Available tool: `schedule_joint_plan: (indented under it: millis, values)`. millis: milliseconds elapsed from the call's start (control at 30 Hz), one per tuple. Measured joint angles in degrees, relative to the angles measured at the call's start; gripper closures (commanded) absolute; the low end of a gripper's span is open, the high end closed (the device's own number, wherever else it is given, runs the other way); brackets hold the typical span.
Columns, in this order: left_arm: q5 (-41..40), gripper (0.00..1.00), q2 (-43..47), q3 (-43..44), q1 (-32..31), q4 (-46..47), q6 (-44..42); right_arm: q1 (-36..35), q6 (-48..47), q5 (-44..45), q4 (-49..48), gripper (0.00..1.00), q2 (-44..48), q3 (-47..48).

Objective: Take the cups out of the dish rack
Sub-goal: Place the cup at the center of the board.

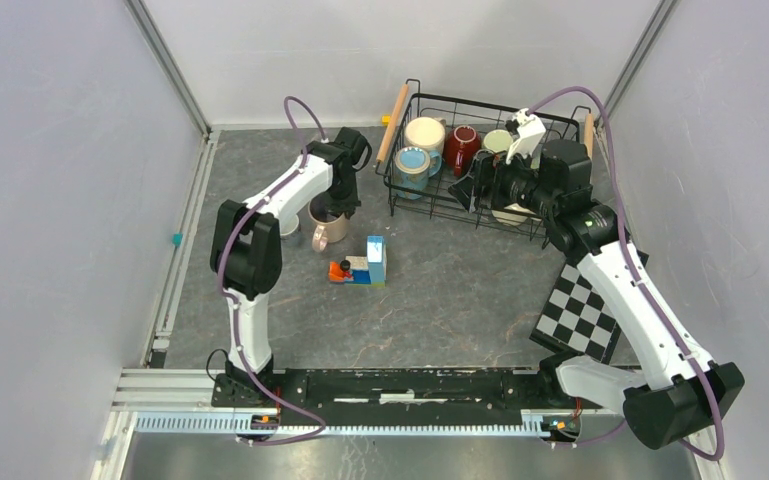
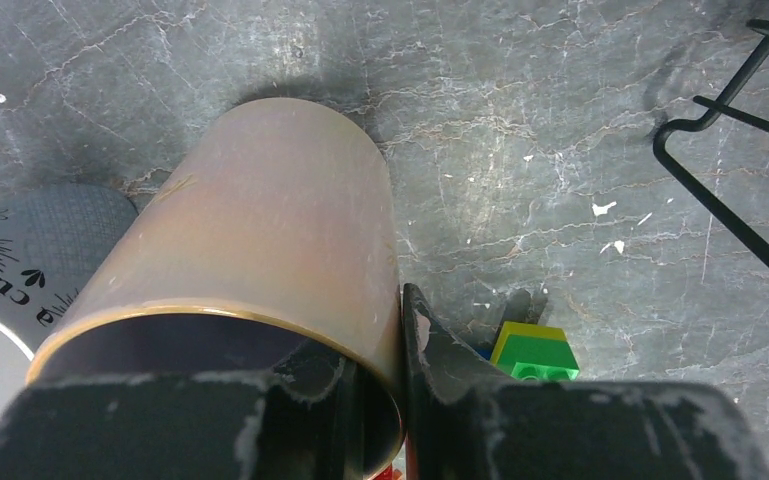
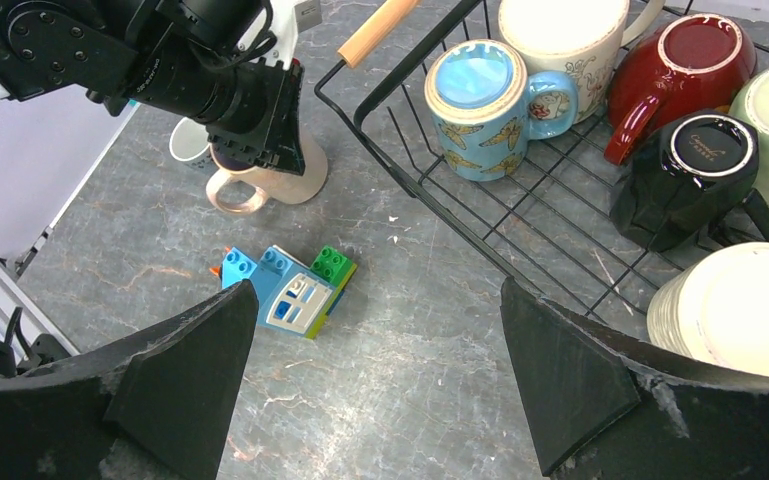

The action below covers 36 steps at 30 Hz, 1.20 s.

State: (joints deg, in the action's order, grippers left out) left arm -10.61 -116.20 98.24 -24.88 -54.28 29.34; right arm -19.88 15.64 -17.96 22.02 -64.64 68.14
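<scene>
Left wrist view: beside a grey mug on the tabletop, the pink-beige mug is clamped at its rim by the left gripper and could be toppled if dragged unreleased, while, rightward, dish rack wires could be snagged by the wide-spread right gripper.

right claw spread wide, mugs in rack

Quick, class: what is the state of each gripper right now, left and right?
Left gripper: closed on the wall of the pink-beige mug.
Right gripper: open, holding nothing.
</scene>
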Motion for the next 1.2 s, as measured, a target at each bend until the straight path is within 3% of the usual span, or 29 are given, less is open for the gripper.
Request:
schedule_joint_plan:
  millis: [867,967,1167,1200]
  values:
    - [1.42,0.97,1.51,-2.36,3.28,1.86,-0.92,-0.28,-0.48,-0.50,-1.07,0.02,-2.91,-0.28]
    - [2.01,0.89,1.51,-2.32,3.58,1.62,-1.95,-0.37,-0.46,-0.63,-1.57,0.02,-3.02,-0.52]
    - [2.05,0.52,1.51,-2.29,3.67,1.25,-3.39,-0.39,-0.46,-1.03,-1.79,0.02,-3.93,-0.52]
    - [1.92,0.50,1.51,-2.29,3.76,1.11,-3.78,-0.39,-0.46,-1.05,-1.81,0.02,-4.04,-0.52]
